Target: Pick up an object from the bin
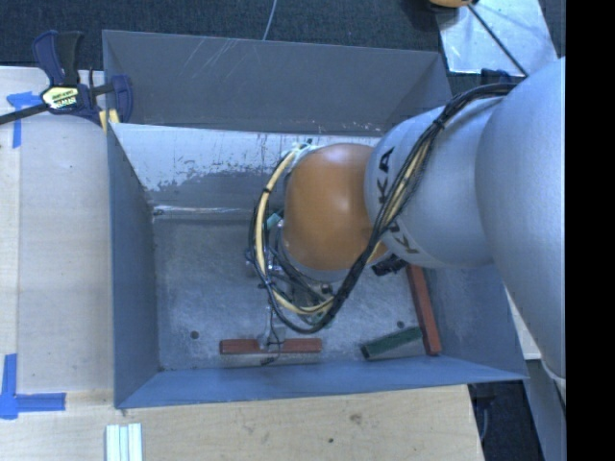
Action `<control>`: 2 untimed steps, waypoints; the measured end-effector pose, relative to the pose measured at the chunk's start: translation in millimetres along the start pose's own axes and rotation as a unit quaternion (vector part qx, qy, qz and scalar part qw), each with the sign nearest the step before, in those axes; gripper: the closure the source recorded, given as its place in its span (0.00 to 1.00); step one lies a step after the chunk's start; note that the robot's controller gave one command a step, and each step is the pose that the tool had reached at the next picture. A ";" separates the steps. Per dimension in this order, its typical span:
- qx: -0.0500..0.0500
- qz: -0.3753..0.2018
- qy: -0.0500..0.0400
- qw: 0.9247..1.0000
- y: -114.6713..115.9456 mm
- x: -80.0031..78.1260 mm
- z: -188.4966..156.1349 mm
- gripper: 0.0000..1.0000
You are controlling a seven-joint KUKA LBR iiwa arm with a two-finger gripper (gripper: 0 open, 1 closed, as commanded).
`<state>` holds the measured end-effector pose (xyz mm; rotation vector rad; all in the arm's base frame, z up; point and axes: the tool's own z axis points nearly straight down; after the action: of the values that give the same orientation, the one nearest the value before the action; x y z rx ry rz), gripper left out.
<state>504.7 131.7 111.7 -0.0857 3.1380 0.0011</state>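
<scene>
A reddish-brown bar point(242, 347) is shown lying flat by the near wall of the grey bin point(135, 286), with the gripper point(271, 337) positioned directly over its middle (arm bent in from the right). A green bar point(392, 343) and a second reddish-brown bar point(423, 313) are seen to its right. The claw's state is masked by the orange cover point(327, 209) and cables point(288, 301) and cannot be told.

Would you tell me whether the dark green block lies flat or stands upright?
Flat: the dark green block lies lengthwise on the bin floor.

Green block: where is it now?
In the camera view the green block lies on the bin floor by the near wall, right of centre, beside the lower end of the reddish bar.
</scene>
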 end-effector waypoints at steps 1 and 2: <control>0.000 0.001 0.000 1.000 -0.1 0.0 0.0 0.00; -0.001 -0.042 -0.002 0.999 -19.2 8.6 10.3 0.00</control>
<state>497.2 112.0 101.3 -0.2179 3.1286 0.0042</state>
